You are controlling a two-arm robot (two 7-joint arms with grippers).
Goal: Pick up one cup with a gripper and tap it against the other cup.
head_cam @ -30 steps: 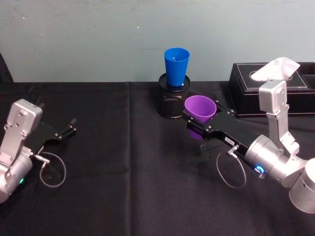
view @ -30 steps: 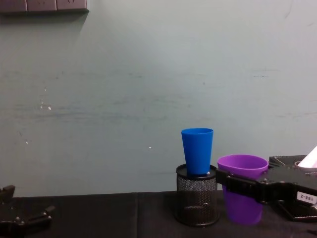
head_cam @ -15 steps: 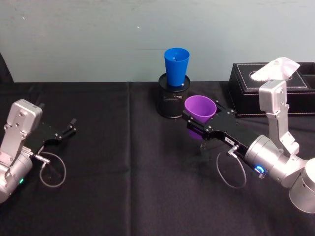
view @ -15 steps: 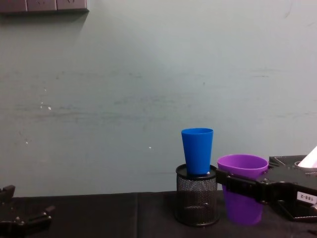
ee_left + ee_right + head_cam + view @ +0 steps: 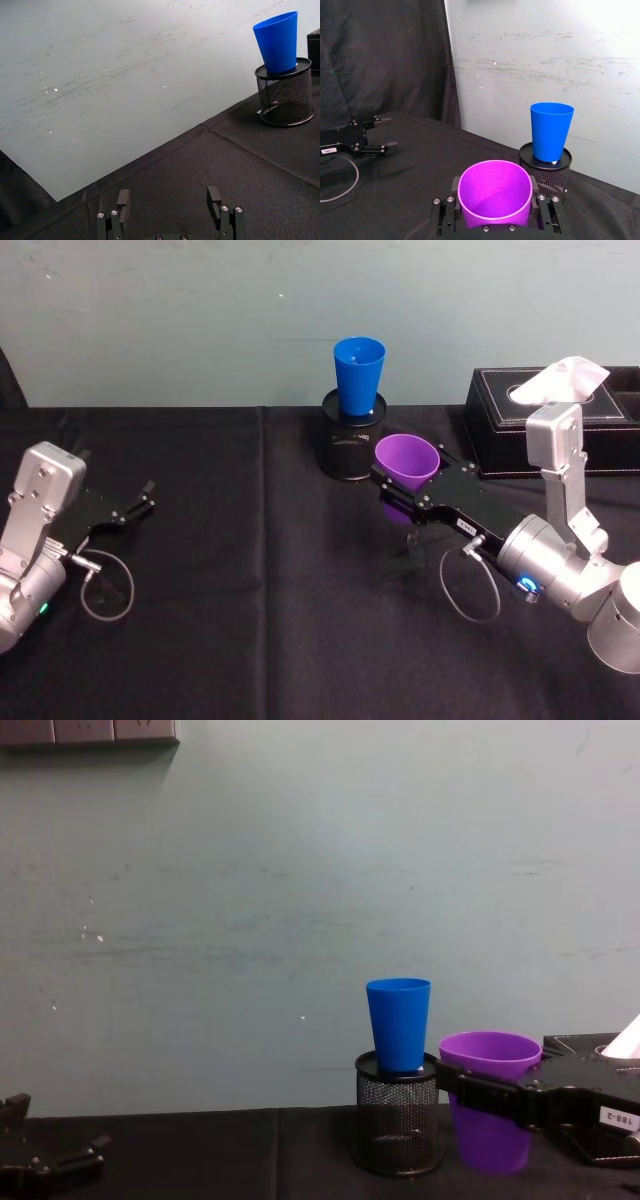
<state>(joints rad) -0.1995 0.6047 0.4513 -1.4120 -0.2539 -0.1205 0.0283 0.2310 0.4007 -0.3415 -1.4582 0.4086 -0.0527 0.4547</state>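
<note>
My right gripper (image 5: 392, 484), long and black with a small white label, is shut on the purple cup (image 5: 407, 463) and holds it upright just above the black cloth. The same purple cup (image 5: 489, 1115) sits right of the blue cup (image 5: 398, 1024) with a small gap between them. That smaller blue cup (image 5: 358, 375) stands on an upturned black mesh pen holder (image 5: 352, 447) by the back wall. From the right wrist, the purple cup (image 5: 494, 194) sits between the jaws, the blue cup (image 5: 550, 131) beyond. My left gripper (image 5: 135, 504) rests open at the far left, seen also as the left gripper (image 5: 169, 201).
A black tissue box (image 5: 560, 410) with a white tissue stands at the back right, close behind my right arm. Black cloth (image 5: 260, 590) covers the table. A pale wall rises directly behind the pen holder.
</note>
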